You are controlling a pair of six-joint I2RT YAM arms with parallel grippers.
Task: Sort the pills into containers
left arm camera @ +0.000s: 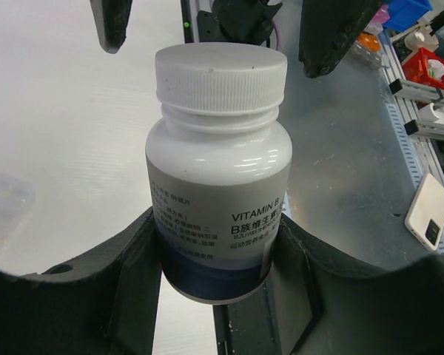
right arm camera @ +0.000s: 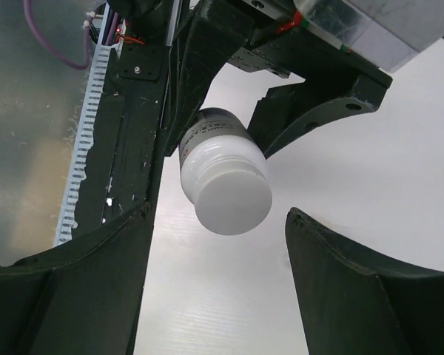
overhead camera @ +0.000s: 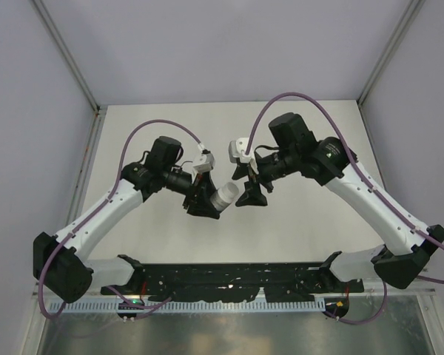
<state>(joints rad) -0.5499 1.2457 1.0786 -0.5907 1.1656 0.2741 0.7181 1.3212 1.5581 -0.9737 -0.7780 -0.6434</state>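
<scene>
My left gripper point(overhead camera: 205, 203) is shut on the lower body of a small bottle point(overhead camera: 224, 198) with a white cap and a "VITAMIN B" label point(left arm camera: 218, 185). It holds the bottle above the table, cap pointing toward my right gripper point(overhead camera: 250, 194). The right gripper point(right arm camera: 218, 222) stands open, its fingers point(left arm camera: 329, 33) to either side of the cap point(right arm camera: 233, 196) and apart from it. A clear flat packet point(left arm camera: 6, 201) lies on the white table at the far left of the left wrist view. I cannot make out any pills.
A black rail point(overhead camera: 229, 277) runs along the near table edge between the arm bases. Enclosure walls and posts point(overhead camera: 74, 66) bound the white table. Beyond the table edge lie a white phone point(left arm camera: 429, 211) and coloured bins point(left arm camera: 422, 37).
</scene>
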